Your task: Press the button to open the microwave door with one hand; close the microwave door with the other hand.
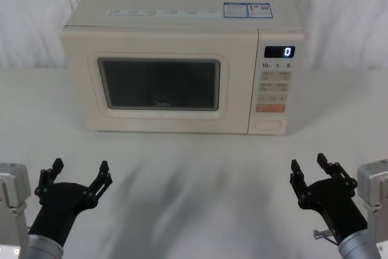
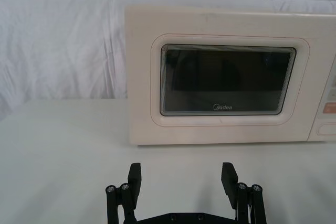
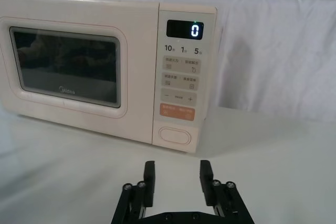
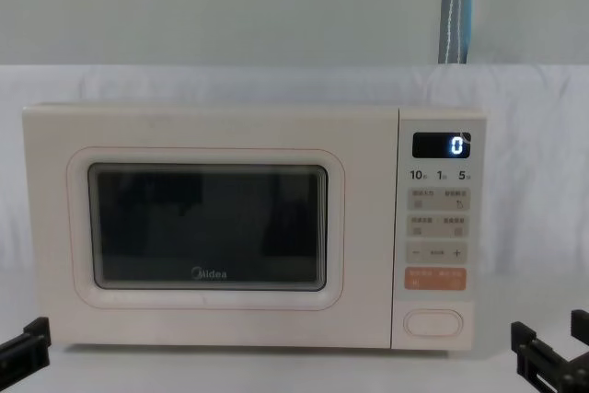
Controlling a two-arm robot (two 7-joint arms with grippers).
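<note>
The cream microwave stands at the back of the white table, its door shut flat against the body. The dark window carries the Midea logo. On the control panel at the right, the oval button sits at the bottom, below the orange keys; it is also seen as the button and the button. My left gripper rests open near the table's front left, well short of the door. My right gripper is open at the front right, in front of the panel and apart from it.
A white cloth covers the table and hangs as a backdrop behind the microwave. The display shows 0. Bare tabletop lies between the grippers and the microwave's front.
</note>
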